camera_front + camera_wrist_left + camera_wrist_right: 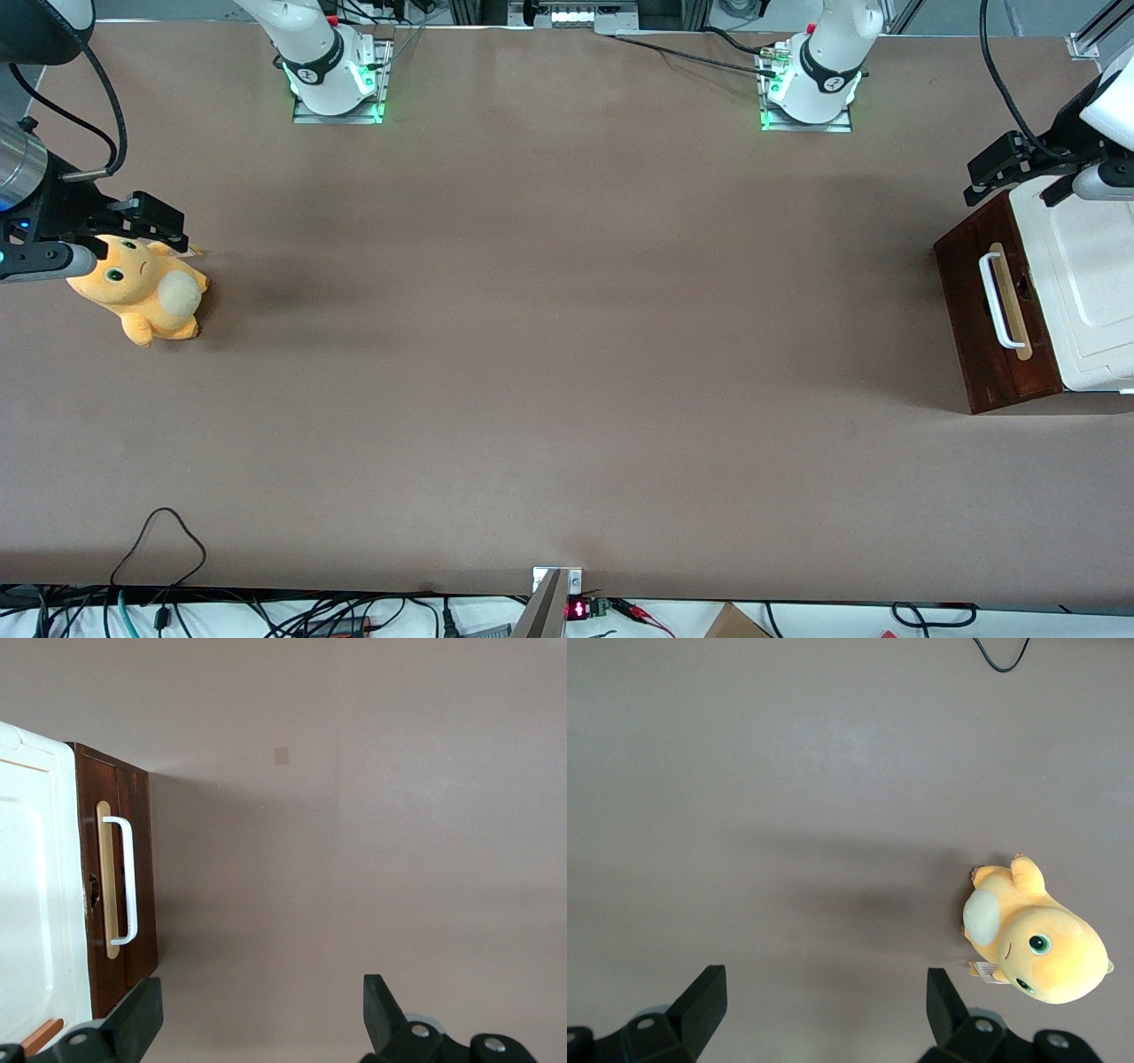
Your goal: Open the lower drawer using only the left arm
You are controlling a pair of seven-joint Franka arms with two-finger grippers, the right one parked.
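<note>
The left arm's gripper [259, 1019] hangs above the lower drawer [997, 315], fingers [142, 1014] spread and empty; not lined up to reach its white handle [999, 299].

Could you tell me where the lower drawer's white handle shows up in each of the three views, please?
Front view: handle on the lower drawer, toward the working arm's end of the table; the open gripper hovers above.
Left wrist view: handle on the drawer front, beside the cream-white panel.
Right wrist view: not in it.
Shared landmark: the pale strip under the handle.
</note>
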